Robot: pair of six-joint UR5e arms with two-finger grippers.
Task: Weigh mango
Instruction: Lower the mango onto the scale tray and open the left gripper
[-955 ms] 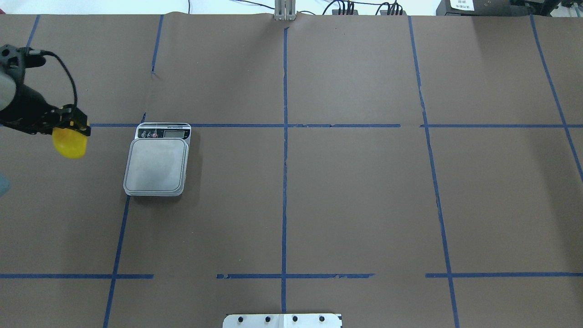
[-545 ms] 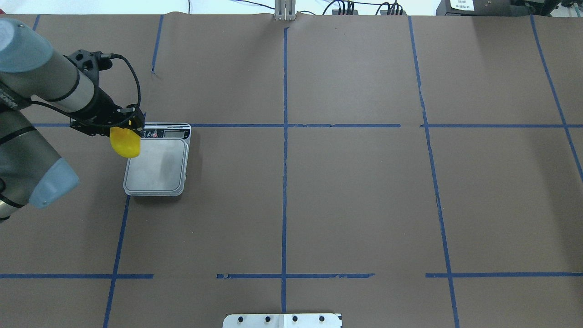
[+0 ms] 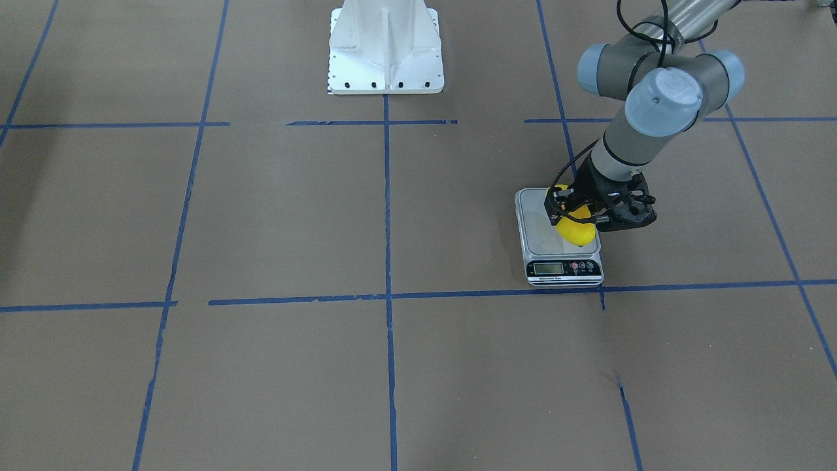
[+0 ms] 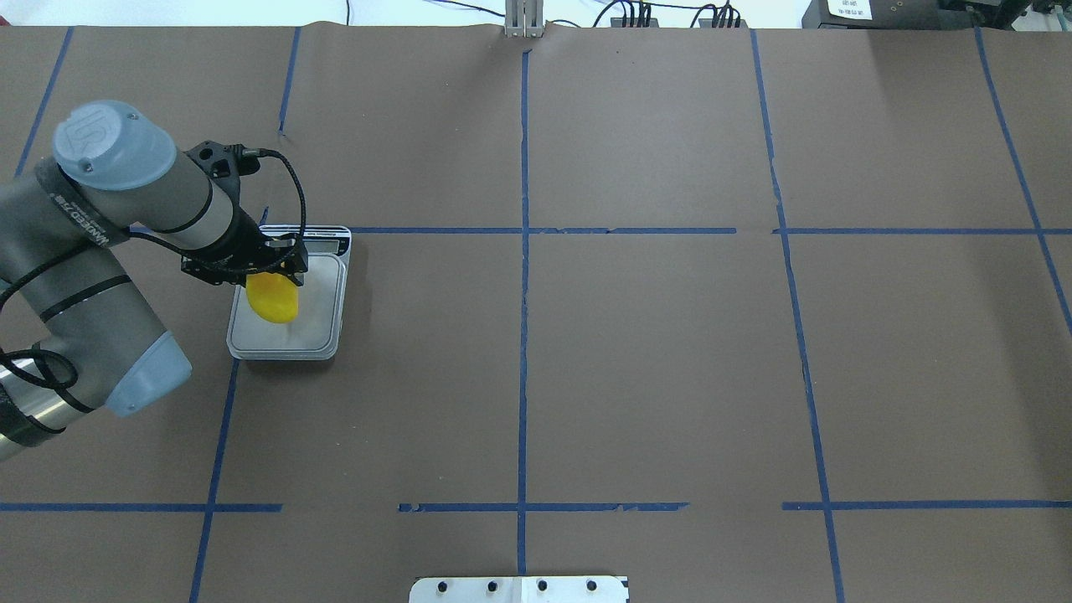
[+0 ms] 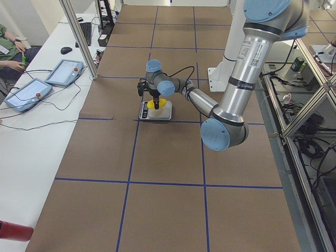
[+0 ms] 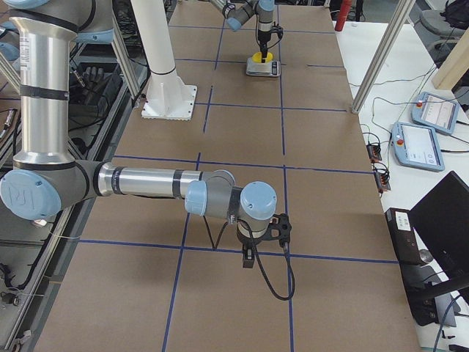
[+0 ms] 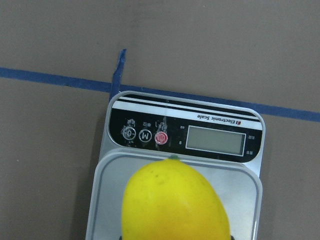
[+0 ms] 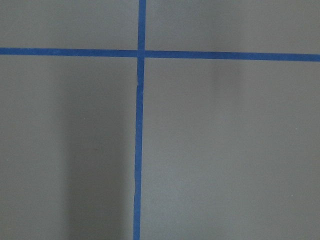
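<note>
Left gripper [image 4: 277,271] closed tight around smooth, bright-yellow, orange-tinged oval mango [image 4: 274,301] over grey scale [image 4: 323,311].

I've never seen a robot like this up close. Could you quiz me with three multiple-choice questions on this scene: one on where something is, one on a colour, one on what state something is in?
1. Where is the mango?
A. Lying on bare paper far from everything
B. Over the platform of the scale
C. Beside the white base

2. What colour are the tape lines on the table?
A. Green
B. White
C. Blue

3. What state is the left tool in?
A. Shut on the mango
B. Open and empty
C. Open, with the mango lying beside it

Answers:
1 B: the overhead view shows the yellow fruit above the grey platform.
2 C: every line crossing the brown surface is blue.
3 A: the front-facing view shows the tool clamped on the mango's middle.
</note>
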